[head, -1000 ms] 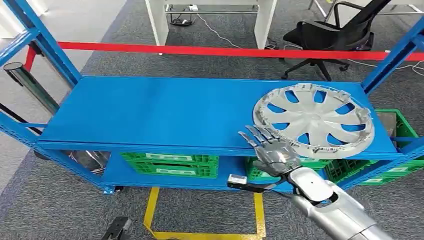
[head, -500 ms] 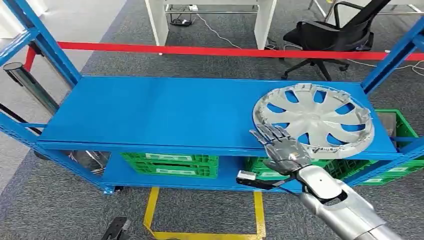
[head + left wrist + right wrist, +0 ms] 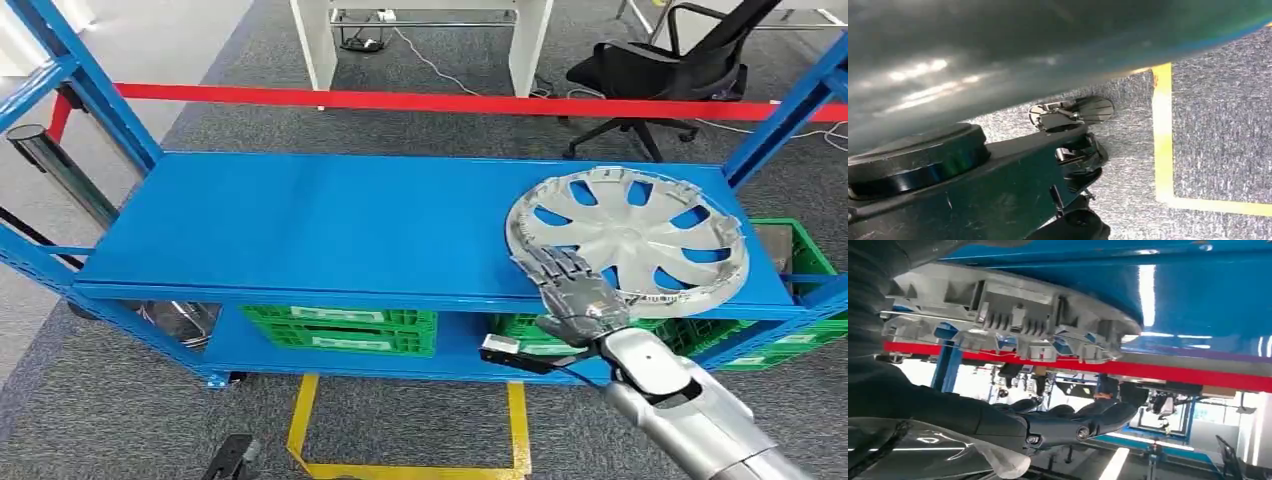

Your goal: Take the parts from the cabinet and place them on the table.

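Grey carpet floor (image 3: 120, 420) with yellow tape lines (image 3: 300, 425) marked near the front. A red barrier tape (image 3: 400, 100) stretches across the room, with a white desk (image 3: 420, 40) and a black office chair (image 3: 665, 75) behind it. Green crates (image 3: 340, 330) sit low down, and a chrome post (image 3: 60, 170) stands at left.

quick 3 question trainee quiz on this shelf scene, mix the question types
1. True or false: the hubcap lies flat on the blue shelf's right end.
2. Multiple choice: the right hand is A) at the hubcap's near rim, fingers spread, B) on a green crate, C) by the office chair.
3. Fill in: the crates sit ___ the shelf.

Key: 1 true. 2 A. 3 below.
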`<act>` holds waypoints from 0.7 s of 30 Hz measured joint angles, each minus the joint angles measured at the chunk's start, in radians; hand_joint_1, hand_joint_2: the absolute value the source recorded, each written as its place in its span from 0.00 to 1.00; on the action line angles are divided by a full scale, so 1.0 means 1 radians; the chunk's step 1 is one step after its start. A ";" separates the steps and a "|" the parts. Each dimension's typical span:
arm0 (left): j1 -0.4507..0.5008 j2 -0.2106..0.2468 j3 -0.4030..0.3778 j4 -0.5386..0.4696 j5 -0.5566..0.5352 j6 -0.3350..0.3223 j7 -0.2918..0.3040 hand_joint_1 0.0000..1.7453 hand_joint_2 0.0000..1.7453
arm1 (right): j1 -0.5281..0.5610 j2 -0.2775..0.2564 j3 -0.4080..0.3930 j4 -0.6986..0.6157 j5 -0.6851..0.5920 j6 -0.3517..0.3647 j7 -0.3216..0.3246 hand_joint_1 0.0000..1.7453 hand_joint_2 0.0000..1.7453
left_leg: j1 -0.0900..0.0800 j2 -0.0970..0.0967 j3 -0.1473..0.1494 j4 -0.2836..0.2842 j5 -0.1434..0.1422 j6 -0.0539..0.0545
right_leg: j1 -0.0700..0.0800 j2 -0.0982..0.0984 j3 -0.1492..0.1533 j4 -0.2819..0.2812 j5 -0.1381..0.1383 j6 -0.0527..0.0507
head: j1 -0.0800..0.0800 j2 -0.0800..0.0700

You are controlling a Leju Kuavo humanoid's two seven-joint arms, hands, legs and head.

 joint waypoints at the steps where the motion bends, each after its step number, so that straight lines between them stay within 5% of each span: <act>1: 0.000 0.000 0.000 0.000 0.001 0.001 -0.001 0.00 0.00 | -0.001 -0.001 -0.002 0.002 0.000 0.002 0.000 0.00 1.00 | 0.000 0.000 0.000 0.000 0.000 0.000 | 0.000 0.000 0.000 0.000 0.000 0.000 | 0.000 0.000; 21: 0.004 0.002 0.000 0.000 0.011 0.008 -0.007 0.00 0.00 | -0.015 -0.032 -0.074 0.016 -0.014 0.041 0.013 0.00 1.00 | 0.000 0.000 0.000 0.000 0.000 0.000 | 0.000 0.000 0.000 0.000 0.000 0.000 | 0.000 0.000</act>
